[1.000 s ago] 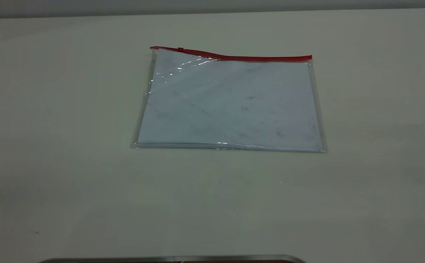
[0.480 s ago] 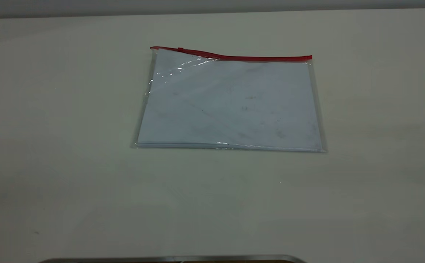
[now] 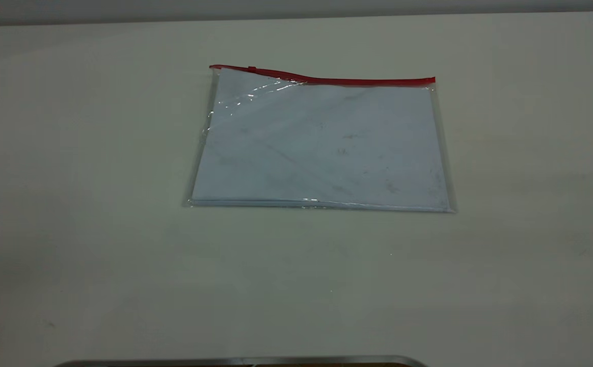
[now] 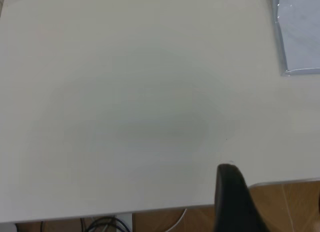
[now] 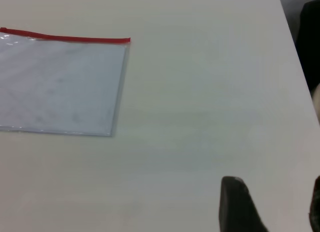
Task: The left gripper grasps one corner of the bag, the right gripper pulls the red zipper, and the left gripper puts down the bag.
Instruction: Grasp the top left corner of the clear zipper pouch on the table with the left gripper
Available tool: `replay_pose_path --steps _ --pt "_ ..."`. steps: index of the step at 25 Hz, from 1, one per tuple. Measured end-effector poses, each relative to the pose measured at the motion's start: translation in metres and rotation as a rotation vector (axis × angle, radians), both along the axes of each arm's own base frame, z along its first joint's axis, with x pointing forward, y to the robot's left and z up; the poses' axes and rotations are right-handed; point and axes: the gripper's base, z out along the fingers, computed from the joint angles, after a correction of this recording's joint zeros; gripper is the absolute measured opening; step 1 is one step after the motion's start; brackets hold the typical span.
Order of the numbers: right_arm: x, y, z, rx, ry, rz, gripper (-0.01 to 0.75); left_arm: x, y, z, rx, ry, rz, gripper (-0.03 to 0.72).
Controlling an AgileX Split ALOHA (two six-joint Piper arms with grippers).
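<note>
Exterior view
bag (image 3: 322, 142): lies flat on the table (image 3: 98, 204), toward the far side and about midway across; long axis runs left to right across the view.
material: clear glossy plastic with glints near its far left; white sheets show through, faintly smudged.
shape: flat rectangle; near long edge straight.
zipper (image 3: 327, 78): thin bright-red strip along the far long edge, wavy and slightly raised toward the left end; a tiny slider tab (image 3: 251, 68) sits near that left end.
corner (image 3: 215, 69): far left, tipped by the strip's end, resting on the table.
grippers: neither shows here.

Left wrist view
left gripper (image 4: 272, 199): one dark wedge finger (image 4: 232, 199) shows clearly, a sliver of the other at the picture's edge; the two stand well apart, nothing between them; it hangs above bare table near the table's edge.
bag (image 4: 300, 34): only one clear-edged corner region shows, well apart from the gripper.

Right wrist view
right gripper (image 5: 272, 204): one dark pointed finger (image 5: 235, 204) and a sliver of the other, spread wide and holding nothing, over bare table.
bag (image 5: 60, 84): its end with the red strip (image 5: 65, 38) shows, well apart from the gripper.
</note>
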Motion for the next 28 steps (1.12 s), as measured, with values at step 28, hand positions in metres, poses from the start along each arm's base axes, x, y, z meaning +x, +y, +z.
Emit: replay_pose_path --steps 28 --pt "0.247 0.054 -0.047 0.121 0.175 0.434 0.52 0.299 -0.018 -0.04 -0.114 0.409 -0.194 0.587"
